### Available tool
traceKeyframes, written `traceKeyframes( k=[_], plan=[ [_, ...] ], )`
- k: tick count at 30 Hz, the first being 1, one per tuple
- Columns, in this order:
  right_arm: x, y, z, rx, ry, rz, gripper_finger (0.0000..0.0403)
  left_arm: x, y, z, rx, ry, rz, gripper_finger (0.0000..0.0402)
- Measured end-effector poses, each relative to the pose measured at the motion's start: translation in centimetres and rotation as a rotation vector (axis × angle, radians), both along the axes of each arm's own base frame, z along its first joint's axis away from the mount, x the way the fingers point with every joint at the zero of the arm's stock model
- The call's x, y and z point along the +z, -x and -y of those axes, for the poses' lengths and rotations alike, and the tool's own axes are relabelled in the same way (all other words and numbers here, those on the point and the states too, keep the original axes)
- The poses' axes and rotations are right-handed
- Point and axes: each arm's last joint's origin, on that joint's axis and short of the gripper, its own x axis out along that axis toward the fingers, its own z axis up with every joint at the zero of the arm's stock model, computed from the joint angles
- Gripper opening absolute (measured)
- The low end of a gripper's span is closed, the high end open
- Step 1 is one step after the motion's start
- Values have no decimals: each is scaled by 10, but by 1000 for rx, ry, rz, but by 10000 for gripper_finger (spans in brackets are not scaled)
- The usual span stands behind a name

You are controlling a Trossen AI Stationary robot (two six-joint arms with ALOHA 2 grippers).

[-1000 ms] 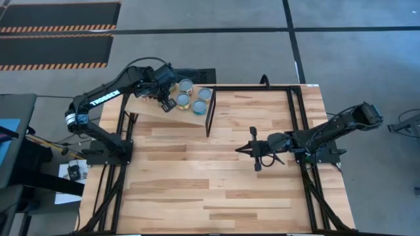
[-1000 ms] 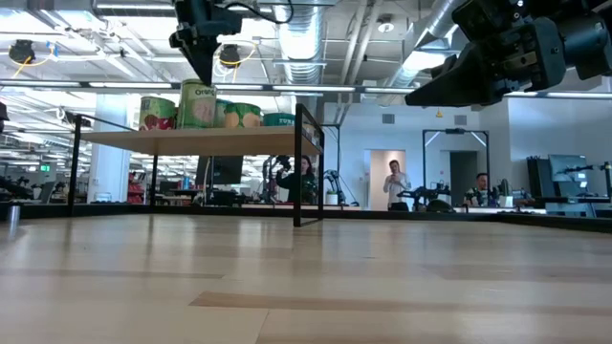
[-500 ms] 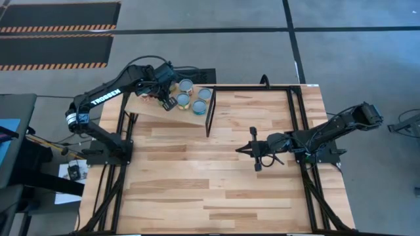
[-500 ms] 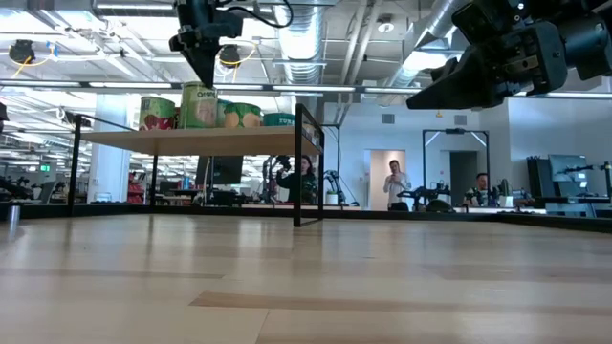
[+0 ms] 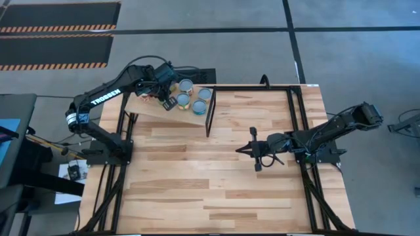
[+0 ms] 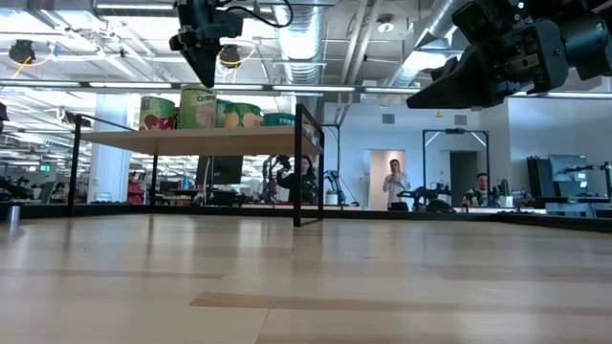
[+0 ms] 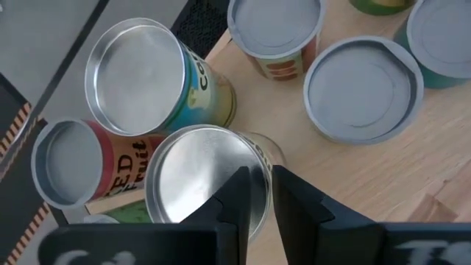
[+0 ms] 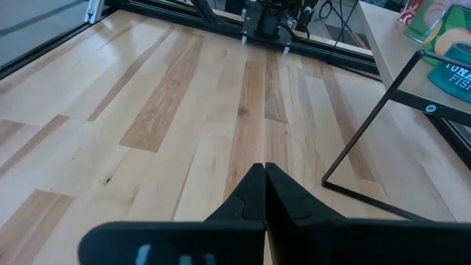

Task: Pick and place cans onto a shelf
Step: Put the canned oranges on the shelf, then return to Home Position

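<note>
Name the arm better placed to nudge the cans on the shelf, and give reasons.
Left. The left gripper hangs directly above the cans on the shelf; the right gripper, shut, waits mid-table, far from them.

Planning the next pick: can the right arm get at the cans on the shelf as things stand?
Probably not. The right gripper hangs mid-table, apart from the cans, and the left gripper sits over the shelf.

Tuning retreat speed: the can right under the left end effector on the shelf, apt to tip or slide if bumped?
Probably stable: the can stands upright on its flat base on the shelf. Neighbouring cans look to touch it, likely bracing it. Its smooth metal lid could be slippery under the left end effector.
</note>
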Motion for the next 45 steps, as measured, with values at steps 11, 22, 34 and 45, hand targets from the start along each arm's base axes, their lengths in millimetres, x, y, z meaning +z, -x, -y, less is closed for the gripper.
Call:
traceKeyframes(
  k=[11,22,34,45],
  plan=[
    [0,0,0,-3,-9,8,14,20,5,19,-65,-106,92,53],
    [3,0,0,-5,-20,29,11,26,17,68,-283,-169,398,53],
    [5,-1,1,-12,-27,57,9,-67,16,103,-699,-126,771,52],
    [13,-3,8,-41,-43,135,8,-129,32,117,-869,-132,994,52]
  ],
)
